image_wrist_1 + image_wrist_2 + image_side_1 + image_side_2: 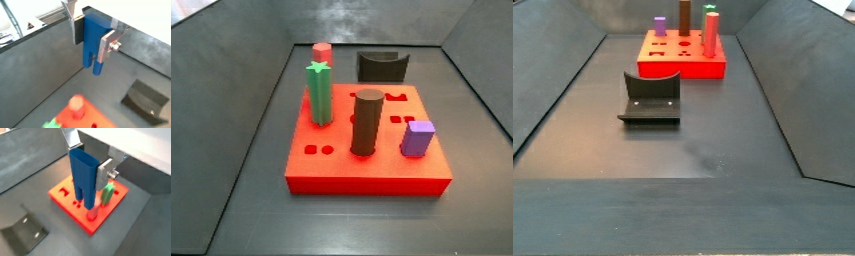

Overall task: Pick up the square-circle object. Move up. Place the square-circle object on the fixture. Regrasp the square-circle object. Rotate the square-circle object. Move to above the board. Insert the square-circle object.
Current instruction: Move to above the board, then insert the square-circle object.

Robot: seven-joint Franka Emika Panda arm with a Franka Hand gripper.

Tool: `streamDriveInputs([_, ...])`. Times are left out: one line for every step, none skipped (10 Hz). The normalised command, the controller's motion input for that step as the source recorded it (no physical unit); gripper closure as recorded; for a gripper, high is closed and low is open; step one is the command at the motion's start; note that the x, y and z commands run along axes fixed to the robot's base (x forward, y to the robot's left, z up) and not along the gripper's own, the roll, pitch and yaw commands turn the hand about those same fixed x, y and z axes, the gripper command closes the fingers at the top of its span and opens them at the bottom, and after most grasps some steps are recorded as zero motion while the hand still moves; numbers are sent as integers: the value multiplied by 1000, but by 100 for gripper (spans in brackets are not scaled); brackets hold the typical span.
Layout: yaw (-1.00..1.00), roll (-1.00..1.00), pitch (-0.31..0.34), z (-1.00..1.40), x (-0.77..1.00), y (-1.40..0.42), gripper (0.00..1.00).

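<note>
My gripper is shut on the square-circle object, a bright blue boxy piece whose two prongs point down, clear of the floor. Both wrist views show the silver fingers pressed against its flat sides. In a wrist view the square-circle object hangs over the red board. The dark fixture with its scooped top stands on the floor in front of the board, with nothing on it. Neither side view shows the gripper or the blue piece.
On the board stand a green star-topped post, a tall dark brown cylinder, a purple block and a red peg. Dark sloping walls enclose the floor.
</note>
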Motion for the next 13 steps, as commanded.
streamDriveInputs([16,0,122,240,268,-1000,100])
streamDriveInputs([9,5,128,248,287,-1000,100])
streamDriveInputs([11,-3,129,245,302,-1000,100])
streamDriveInputs([14,8,132,214,285,-855,100])
streamDriveInputs([13,9,125,159,221,-603,100])
streamDriveInputs([12,16,113,89,142,-320,100])
streamDriveInputs([13,21,96,59,98,-196,100])
streamDriveInputs([397,133,-59,-634,-94,-860,100])
streamDriveInputs([449,149,-79,-563,-151,-823,100])
streamDriveInputs([451,151,-119,-551,-174,-814,100])
streamDriveInputs([411,150,-174,-537,-203,-840,100])
streamDriveInputs([260,144,-246,-520,-200,-997,100])
streamDriveInputs([0,40,-206,-809,0,-717,100])
